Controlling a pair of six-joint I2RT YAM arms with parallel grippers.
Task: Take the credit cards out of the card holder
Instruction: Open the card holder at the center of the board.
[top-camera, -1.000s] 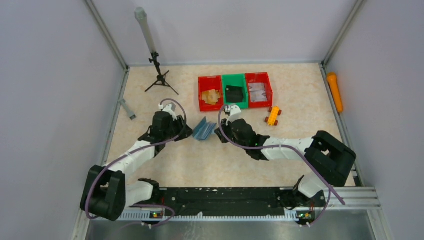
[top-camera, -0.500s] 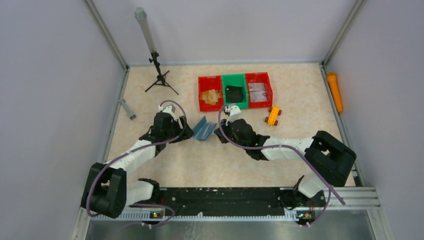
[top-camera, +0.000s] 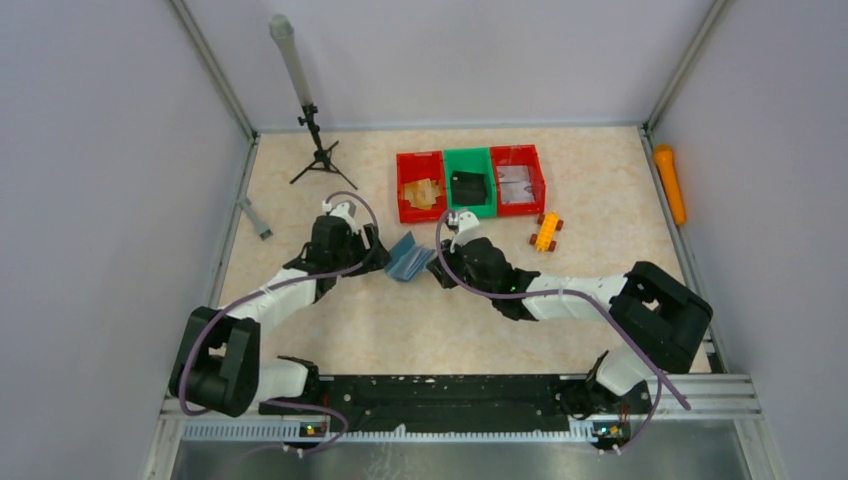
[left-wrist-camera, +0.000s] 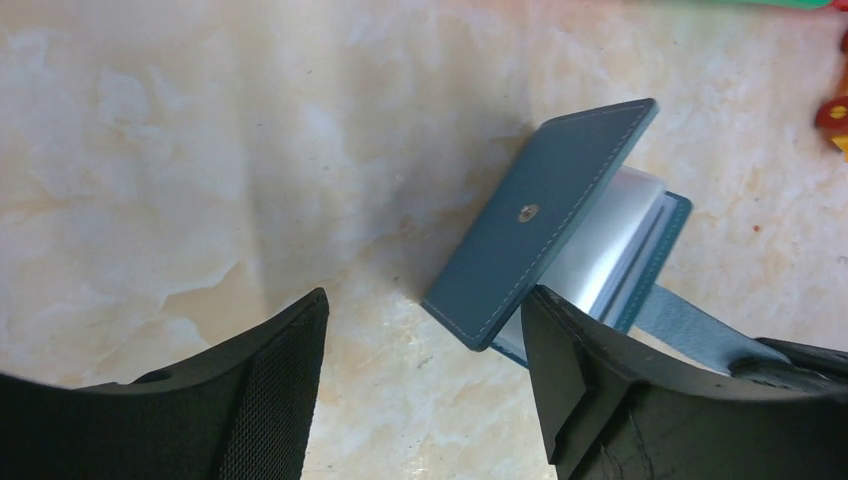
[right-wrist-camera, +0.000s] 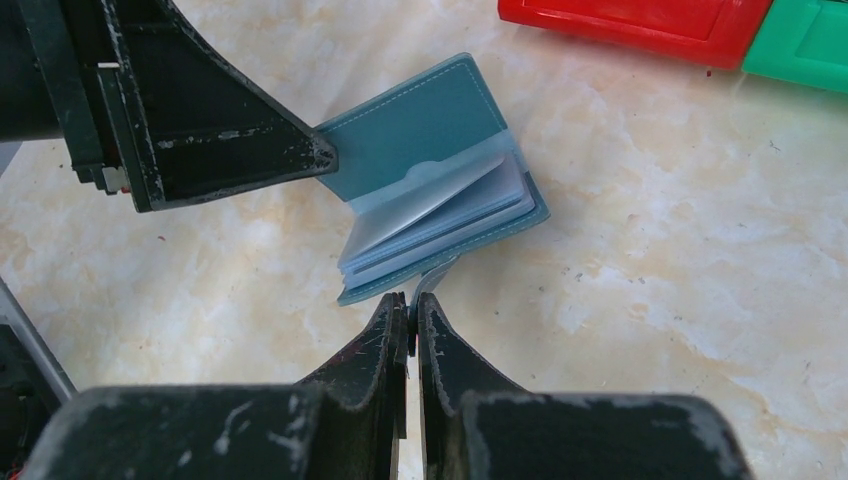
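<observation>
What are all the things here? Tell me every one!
card holder: one, teal, open between the grippers
red bins: two, red, flanking the green bin
green bin: one, green, far middle
black object: one, black, in green bin
tan pieces: several, tan, left red bin
wheeled toy: one, yellow, near right red bin
orange cylinder: one, orange, right wall
tripod: one, black, far left
grey bar: one, grey, left edge
left gripper: one, black, open by holder's cover
right gripper: one, black, shut on holder's tab

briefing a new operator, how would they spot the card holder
Look for the row of three bins, red, green, red. Just in front of the left red bin lies the card holder: the only teal folding wallet, propped half open.
</observation>
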